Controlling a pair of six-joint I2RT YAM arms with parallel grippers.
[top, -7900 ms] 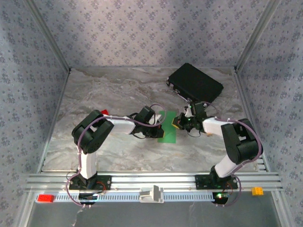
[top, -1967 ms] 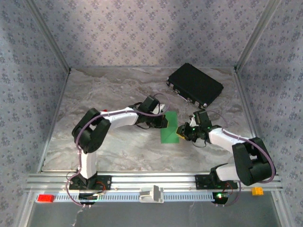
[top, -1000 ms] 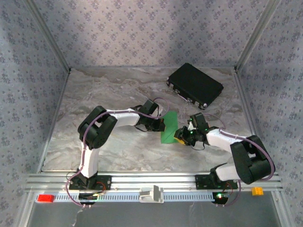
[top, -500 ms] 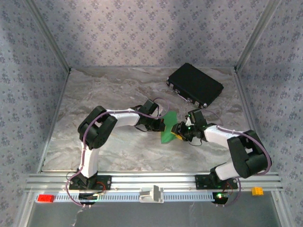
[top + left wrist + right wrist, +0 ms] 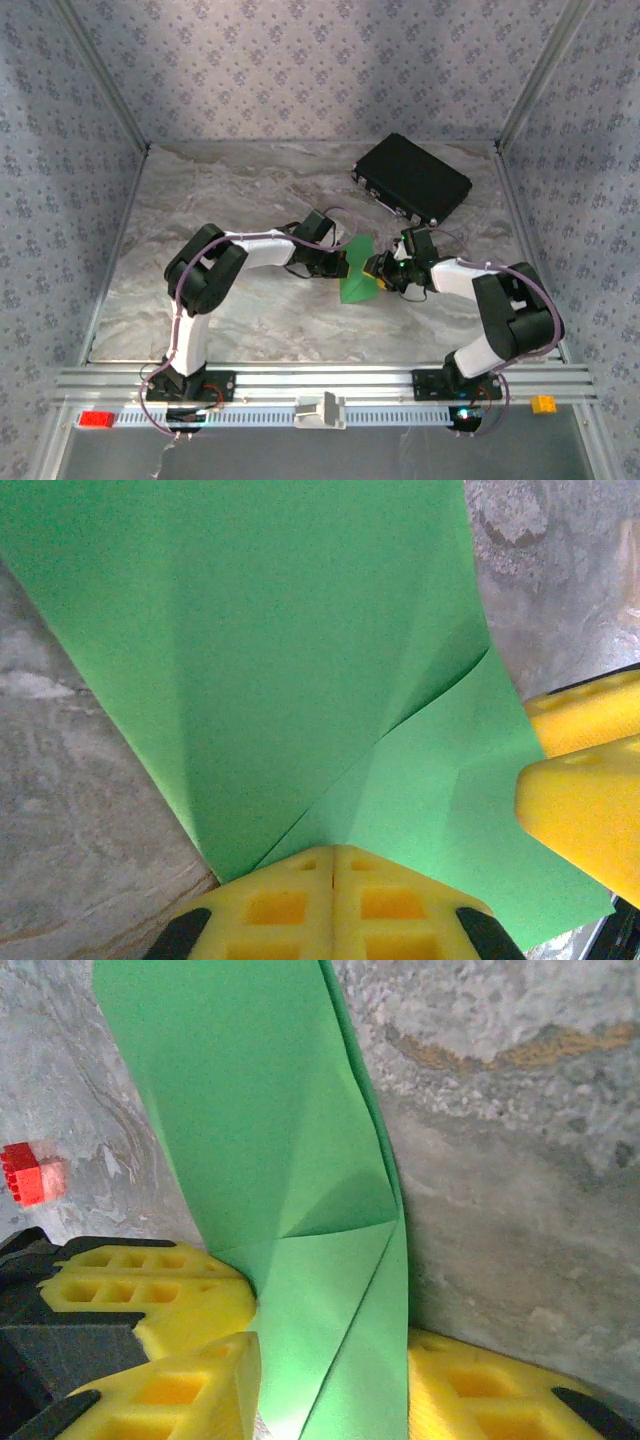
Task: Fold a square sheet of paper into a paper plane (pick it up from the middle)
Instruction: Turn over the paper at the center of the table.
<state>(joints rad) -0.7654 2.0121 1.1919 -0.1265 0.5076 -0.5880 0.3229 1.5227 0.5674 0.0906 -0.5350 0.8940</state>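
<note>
The thin, bright green square sheet of paper [image 5: 356, 272] was no longer lying flat. Two seconds earlier it was a flat folded strip on the table. Now it lay low on the table with its near end folded over on a slant, and in the left wrist view [image 5: 300, 650] fresh slanted creases ran across it. It was in the middle of the table, between the two arms and slightly to the right.

The left gripper [image 5: 341, 264] had moved only a little in this time. Its yellow jaws were fully closed on the left edge of the paper [image 5: 334, 885]. The right gripper [image 5: 377, 270] had moved a little from the near right corner of the paper toward the far side and folded that corner over. Its jaws [image 5: 330, 1390] stood only partly closed, with the bent paper [image 5: 270, 1140] between them and touching both, so I judged that they did not yet hold it.

In my judgement a slanted fold was being formed, but it was not yet pressed flat, so the plane was far from finished.

The grey marbled table top [image 5: 250, 190] looked smooth and hard. A small red block [image 5: 30, 1172] lay to the left of the paper, and a black rectangular case [image 5: 412, 178] lay well apart at the far right. Walls with pale flowered wallpaper [image 5: 300, 70] closed three sides, and a metal rail [image 5: 320, 383] ran along the near edge.
</note>
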